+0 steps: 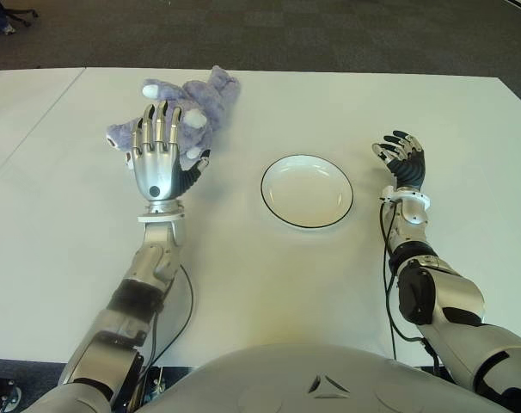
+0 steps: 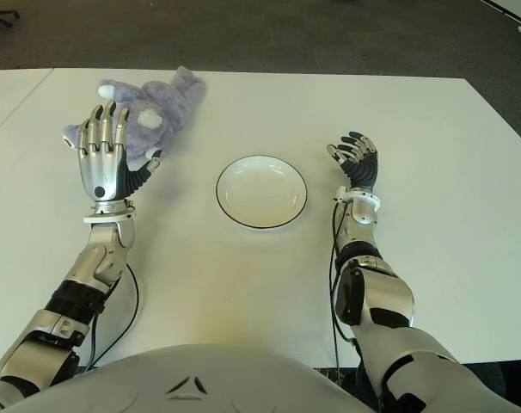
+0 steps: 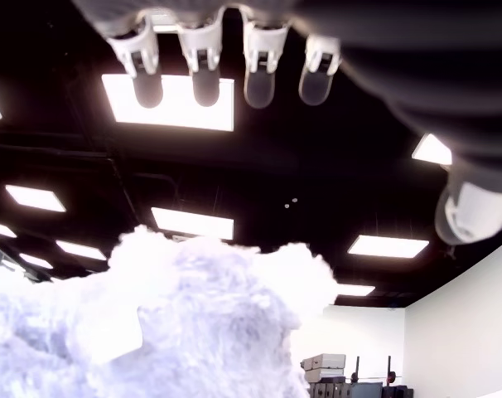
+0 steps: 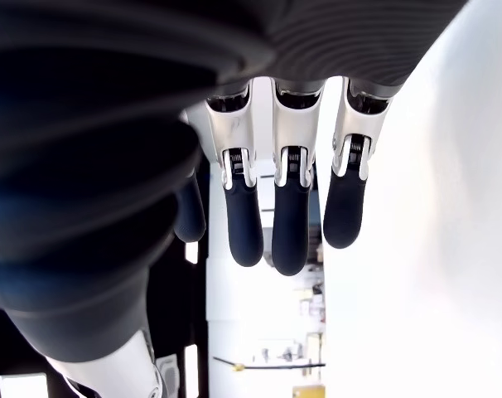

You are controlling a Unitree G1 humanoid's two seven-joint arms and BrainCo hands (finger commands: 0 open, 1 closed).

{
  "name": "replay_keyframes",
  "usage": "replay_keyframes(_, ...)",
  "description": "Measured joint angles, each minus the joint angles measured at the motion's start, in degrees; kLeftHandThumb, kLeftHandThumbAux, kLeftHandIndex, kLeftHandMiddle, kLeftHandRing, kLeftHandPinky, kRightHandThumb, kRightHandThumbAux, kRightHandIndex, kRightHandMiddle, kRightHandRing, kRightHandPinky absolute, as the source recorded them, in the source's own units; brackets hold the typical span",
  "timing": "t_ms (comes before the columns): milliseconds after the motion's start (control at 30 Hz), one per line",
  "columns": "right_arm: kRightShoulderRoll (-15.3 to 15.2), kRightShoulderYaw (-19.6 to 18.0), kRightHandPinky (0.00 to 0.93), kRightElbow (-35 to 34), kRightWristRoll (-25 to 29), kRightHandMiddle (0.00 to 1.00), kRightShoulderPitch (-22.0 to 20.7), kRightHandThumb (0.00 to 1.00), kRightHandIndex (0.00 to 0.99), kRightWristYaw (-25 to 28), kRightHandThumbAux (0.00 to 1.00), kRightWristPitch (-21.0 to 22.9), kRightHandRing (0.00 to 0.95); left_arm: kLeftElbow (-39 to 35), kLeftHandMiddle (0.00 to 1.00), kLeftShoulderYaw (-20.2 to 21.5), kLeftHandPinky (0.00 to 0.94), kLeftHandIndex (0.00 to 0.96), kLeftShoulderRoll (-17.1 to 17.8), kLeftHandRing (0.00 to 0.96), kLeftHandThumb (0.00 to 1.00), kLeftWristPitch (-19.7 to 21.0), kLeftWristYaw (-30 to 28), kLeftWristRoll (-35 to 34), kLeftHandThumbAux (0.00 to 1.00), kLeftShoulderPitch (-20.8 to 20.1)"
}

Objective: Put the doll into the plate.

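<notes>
A white worktop [image 1: 243,284] fills the scene ahead of you, with dark carpeted floor [image 1: 286,34] beyond its far edge. On it, near the middle, sits the plate [image 1: 307,191], white with a dark rim and nothing in it. The doll [image 1: 187,107], a pale purple plush animal, lies well to the left of the plate, toward the far-left part of the worktop.

Your left hand [image 1: 157,151] is over the near side of the doll, back of the hand up, fingers [image 1: 161,125] stretched out straight over the plush and the thumb out to the side toward the plate. The left wrist view shows the fingertips extended above the fluffy body with a gap between them; nothing is closed on it, so the doll is not yet gripped. Your right hand [image 1: 401,157] shows to the right of the plate, apart from it, fingers loosely curled and holding nothing.

Watch for these risks:

- The doll is soft and floppy. If you close on fur or a limb alone, I judge it likely to sag, swing, or slip free on the way across.
- If you press down with flat fingers before curling, you may push the doll farther away instead of gathering it.
- The plate is shallow and looks light. A dangling limb or a low carry could clip its rim and slide it.
- The doll looks about as long as the plate is wide, so an off-centre release may leave it draped over the rim.
</notes>
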Motion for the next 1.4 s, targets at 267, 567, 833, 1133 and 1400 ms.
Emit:
replay_keyframes(267,-0.01,-0.03,0.354,0.0,0.01,0.327,0.02,0.162,0.254,-0.02,0.851,0.0,0.349,0.8,0.0,-0.56,0.0,0.0,0.01,0.0,0.211,-0.18,0.89,0.33,0.443,-1.6)
replay_keyframes(567,-0.04,-0.03,0.338,0.0,0.02,0.322,0.01,0.172,0.251,-0.02,0.853,0.01,0.34,11.29,0.0,-0.94,0.0,0.0,0.23,0.0,0.251,-0.51,0.39,0.16,0.41,-12.12)
replay_keyframes(833,-0.03,-0.05,0.321,0.0,0.07,0.319,-0.05,0.195,0.256,0.09,0.863,0.03,0.332,19.94,0.0,-2.35,0.0,0.0,-0.11,0.0,0.239,-0.64,-2.3,-0.94,0.352,-20.49)
replay_keyframes(1133,-0.03,-0.12,0.341,0.0,0.15,0.327,-0.05,0.166,0.257,0.49,0.851,0.04,0.346,23.93,0.0,-4.85,0.0,0.0,0.47,0.0,0.216,0.36,-9.48,-0.84,0.292,-23.83)
replay_keyframes(1400,-0.03,-0.21,0.345,0.0,0.21,0.328,-0.05,0.207,0.262,0.57,0.865,0.08,0.346,24.96,0.0,-7.62,0.0,0.0,1.88,0.0,0.156,2.16,-15.27,-0.2,0.315,-25.44)
